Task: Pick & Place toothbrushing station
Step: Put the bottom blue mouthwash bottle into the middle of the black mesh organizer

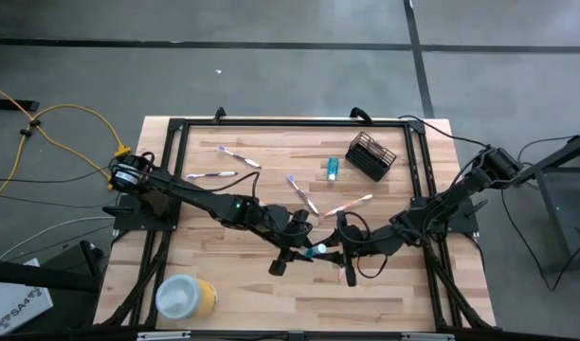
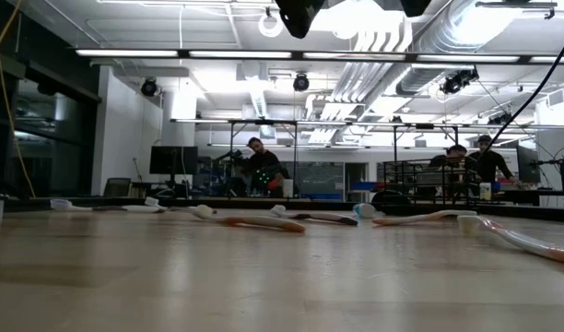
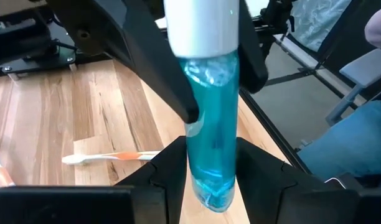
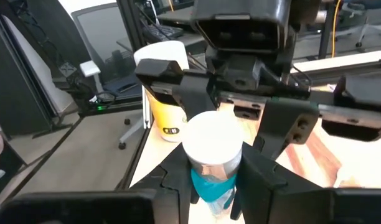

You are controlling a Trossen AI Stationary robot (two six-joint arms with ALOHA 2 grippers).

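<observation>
A blue tube (image 3: 212,143) with a white cap (image 3: 200,25) stands upright in the air over the table's middle, between my two grippers. My right gripper (image 4: 212,163) is shut on it just under the cap. My left gripper (image 3: 210,152) is open, its fingers on either side of the tube's lower end. The black wire-mesh holder (image 1: 371,156) lies at the far right of the table, with a second blue tube (image 1: 334,169) beside it. Several toothbrushes (image 1: 238,156) (image 1: 302,192) lie flat on the wood. My right gripper pinches the tube's upper body (image 4: 210,183), just below the white cap, between its two fingers (image 3: 178,93). The fingers come roughly level from the table's right and lie across the tube. The tube stands upright, cap up, clear of the table.
A yellow cylinder with a white top (image 1: 186,296) stands near the front left corner. A black frame (image 1: 290,123) runs round the table's edges. A toothbrush (image 3: 109,157) lies below the grippers. People (image 2: 264,166) are in the room beyond the table.
</observation>
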